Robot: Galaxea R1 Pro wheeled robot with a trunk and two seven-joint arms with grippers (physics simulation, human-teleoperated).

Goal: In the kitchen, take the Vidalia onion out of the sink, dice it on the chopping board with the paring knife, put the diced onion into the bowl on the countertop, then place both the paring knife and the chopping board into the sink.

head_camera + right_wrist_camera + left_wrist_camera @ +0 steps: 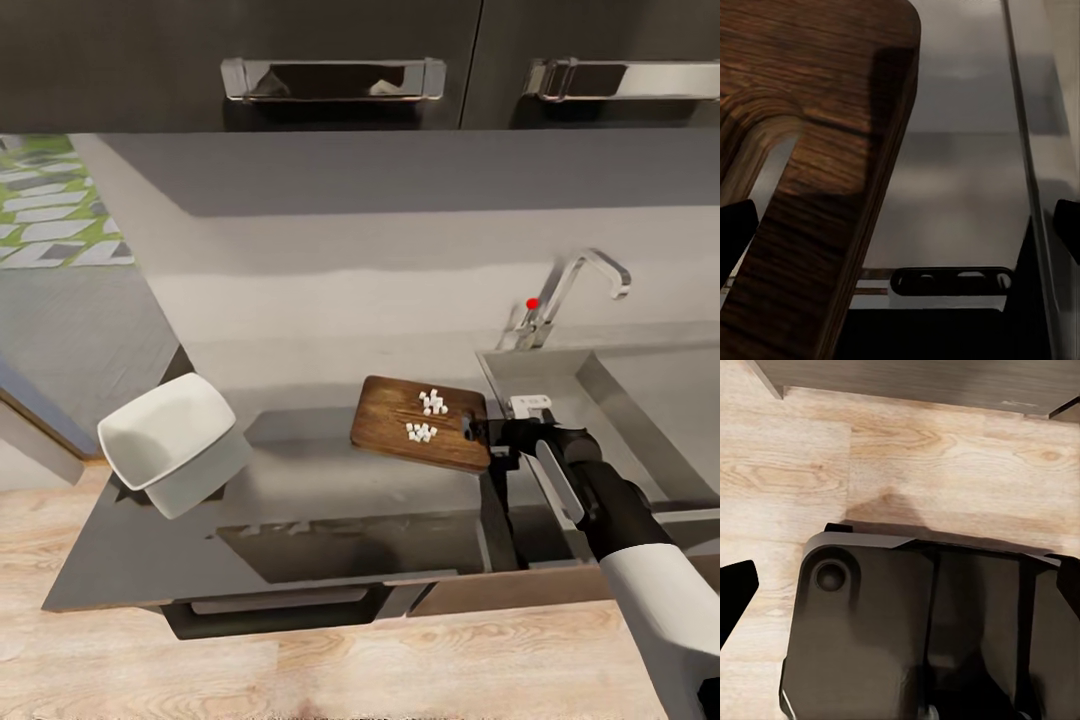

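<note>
On the countertop edge: right gripper (497, 437) is meeting the chopping board (420, 422) at its handle end; its fingers (735, 232) are standing apart on either side of that end, and a firm grasp cannot be told.
Board: dark brown wood, rounded corners, slot-shaped hole, lying beside the sink (600, 400).
Diced onion (427, 416): tiny white cubes sitting in two small clusters on the board, just left of the gripper.
Bowl (172, 442): white, squarish, upright, resting well left on the countertop (300, 500).
Left gripper (900, 585): pointing at wooden floor (945, 450); state cannot be told.
</note>
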